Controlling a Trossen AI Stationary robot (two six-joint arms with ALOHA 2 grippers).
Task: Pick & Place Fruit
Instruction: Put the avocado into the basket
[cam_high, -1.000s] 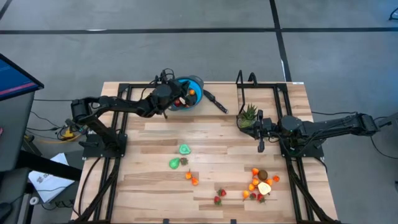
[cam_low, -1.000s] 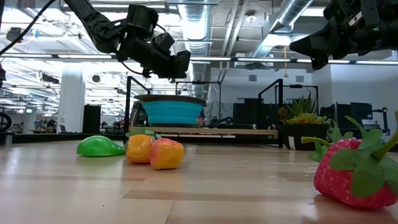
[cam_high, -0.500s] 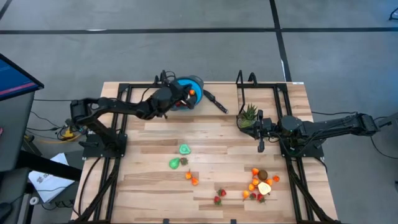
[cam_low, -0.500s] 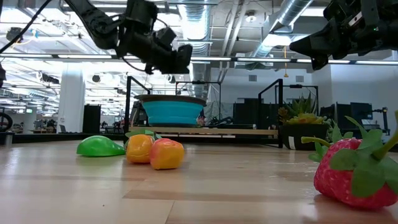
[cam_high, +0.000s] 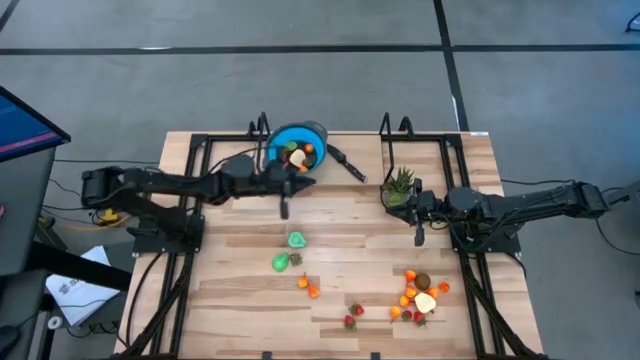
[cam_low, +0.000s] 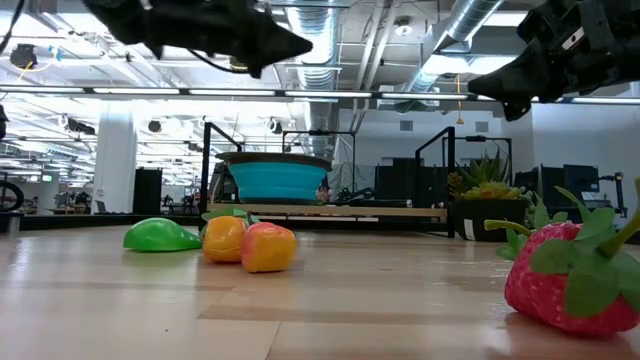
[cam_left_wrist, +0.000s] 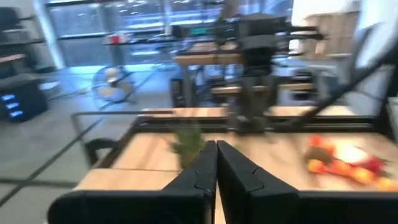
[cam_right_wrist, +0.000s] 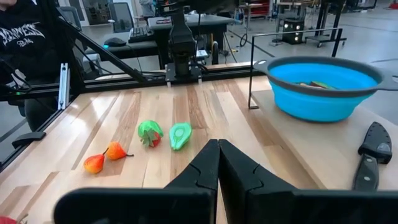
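Observation:
Toy fruits lie loose on the wooden table: two green pieces (cam_high: 296, 240) (cam_high: 281, 262), two orange pieces (cam_high: 307, 286), strawberries (cam_high: 353, 316) and a mixed cluster (cam_high: 419, 295) at the near right. More fruit lies in the blue bowl (cam_high: 297, 147) at the far edge. My left gripper (cam_high: 308, 181) is shut and empty, level, just near-side of the bowl and pointing toward the table's right; it also shows in the left wrist view (cam_left_wrist: 216, 163). My right gripper (cam_high: 405, 203) is shut and empty beside the spiky plant (cam_high: 401, 183); it also shows in the right wrist view (cam_right_wrist: 218, 160).
A black-handled knife (cam_high: 348, 163) lies right of the bowl. Black metal frame rails (cam_high: 430, 140) run along the table's far and side edges. Bare wood lies between the two arms and toward the near left. A person in a dark shirt (cam_right_wrist: 28, 43) stands off the table's near left.
My left gripper has come away from over the blue bowl toward the table's near edge and right, its arm stretching out level, so the bowl and the fruit in it now show uncovered.

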